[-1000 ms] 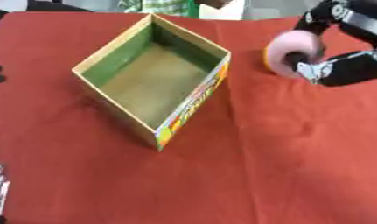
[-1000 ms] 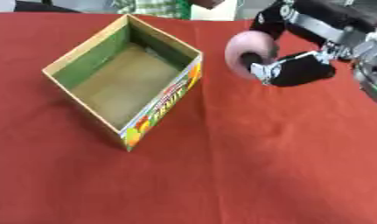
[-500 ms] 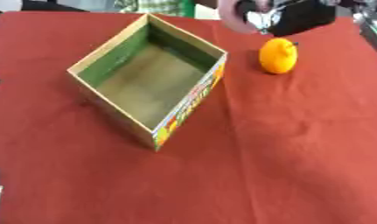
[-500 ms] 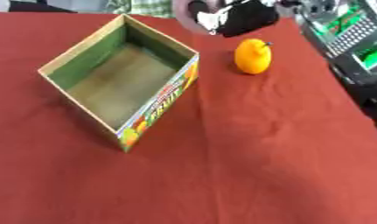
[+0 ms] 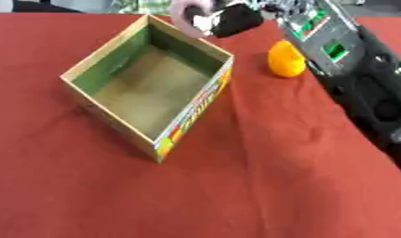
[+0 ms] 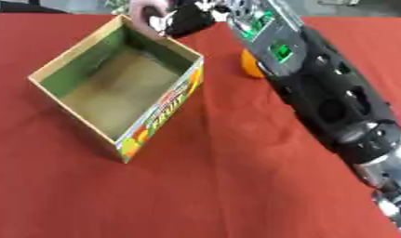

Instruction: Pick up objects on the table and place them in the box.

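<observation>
Left eye view: the right hand is at the far rim of the box, with its fingers curled around a pink round object. The object is held just above the far corner of the box, partly over the opening. One second ago the same hand held this object well to the right of the box, over the red tablecloth; half a second ago it was near the far edge of the table, beside the orange fruit. The hand has therefore carried the object leftward to the box.

The box interior appears empty, and it stands open with its printed side facing the camera. The orange fruit rests on the cloth to the right of the box, apart from it, and is partly hidden by the right forearm in the right eye view.

Judgement: the transfer is nearly complete; release over the opening is the remaining step. The left hand is not visible.
</observation>
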### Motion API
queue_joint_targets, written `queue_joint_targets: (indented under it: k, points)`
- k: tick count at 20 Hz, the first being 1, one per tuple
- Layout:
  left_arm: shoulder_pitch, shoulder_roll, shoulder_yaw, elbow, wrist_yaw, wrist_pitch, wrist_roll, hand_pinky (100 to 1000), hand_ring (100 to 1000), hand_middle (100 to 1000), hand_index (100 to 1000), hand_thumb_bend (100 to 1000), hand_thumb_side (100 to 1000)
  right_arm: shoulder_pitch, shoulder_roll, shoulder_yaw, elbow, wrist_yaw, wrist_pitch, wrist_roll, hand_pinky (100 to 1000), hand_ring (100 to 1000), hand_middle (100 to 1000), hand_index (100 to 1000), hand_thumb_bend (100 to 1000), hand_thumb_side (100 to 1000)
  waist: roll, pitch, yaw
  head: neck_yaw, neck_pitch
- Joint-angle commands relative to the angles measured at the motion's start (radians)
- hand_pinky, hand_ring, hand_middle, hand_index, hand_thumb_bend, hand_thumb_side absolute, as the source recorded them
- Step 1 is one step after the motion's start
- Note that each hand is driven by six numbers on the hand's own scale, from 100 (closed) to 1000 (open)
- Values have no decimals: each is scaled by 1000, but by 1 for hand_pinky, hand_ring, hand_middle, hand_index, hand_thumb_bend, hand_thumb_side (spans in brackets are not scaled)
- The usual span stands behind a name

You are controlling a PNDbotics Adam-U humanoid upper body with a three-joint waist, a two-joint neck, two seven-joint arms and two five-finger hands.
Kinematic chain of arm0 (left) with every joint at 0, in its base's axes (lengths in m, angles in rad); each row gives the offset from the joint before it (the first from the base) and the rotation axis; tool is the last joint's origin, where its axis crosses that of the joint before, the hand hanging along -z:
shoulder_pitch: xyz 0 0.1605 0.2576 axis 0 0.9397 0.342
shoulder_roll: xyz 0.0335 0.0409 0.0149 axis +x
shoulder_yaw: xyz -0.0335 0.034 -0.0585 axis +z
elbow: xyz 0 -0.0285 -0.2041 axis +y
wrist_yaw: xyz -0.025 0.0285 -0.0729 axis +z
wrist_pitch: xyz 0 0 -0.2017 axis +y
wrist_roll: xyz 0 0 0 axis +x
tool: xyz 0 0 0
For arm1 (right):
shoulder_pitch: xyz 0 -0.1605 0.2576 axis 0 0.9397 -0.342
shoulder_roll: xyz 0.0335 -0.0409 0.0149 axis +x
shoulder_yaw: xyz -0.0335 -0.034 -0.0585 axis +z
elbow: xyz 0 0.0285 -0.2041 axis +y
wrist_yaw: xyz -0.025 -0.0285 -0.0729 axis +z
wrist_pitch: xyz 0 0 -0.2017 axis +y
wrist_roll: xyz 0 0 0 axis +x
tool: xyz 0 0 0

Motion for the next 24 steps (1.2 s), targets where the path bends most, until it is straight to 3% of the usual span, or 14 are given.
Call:
queue_joint_targets:
  k: [1, 12, 16, 19, 23, 24]
  points:
    - [-14, 22, -3, -20, 11, -4, -7, 575, 583, 634, 734, 100, 639, -26, 46, -30, 66, 67, -36, -21, 687, 620, 410, 654, 100, 247, 3, -17, 5, -11, -13]
    - [-21, 12, -8, -20, 20, -4, -13, 575, 582, 634, 733, 100, 641, 36, 200, -88, 275, 316, -97, -103, 709, 670, 477, 712, 100, 181, 9, -9, 11, -24, -20]
    - [-20, 9, -8, -20, 21, -3, -13, 575, 582, 634, 733, 100, 642, 53, 229, -103, 312, 405, -90, -101, 735, 717, 543, 764, 100, 241, 10, -9, 11, -23, -21]
    - [-19, 8, -9, -20, 21, -2, -15, 575, 582, 634, 732, 100, 642, 57, 236, -103, 316, 437, -90, -71, 774, 767, 623, 832, 100, 376, 10, -9, 10, -21, -20]
    - [-17, 6, -10, -20, 22, -1, -16, 575, 582, 634, 732, 100, 644, 48, 233, -105, 293, 445, -79, -35, 856, 889, 818, 959, 112, 688, 9, -10, 8, -19, -18]
    - [-16, 6, -10, -20, 22, 0, -16, 575, 582, 634, 732, 100, 645, 44, 229, -105, 283, 443, -75, -31, 881, 921, 853, 987, 288, 768, 8, -10, 8, -19, -18]
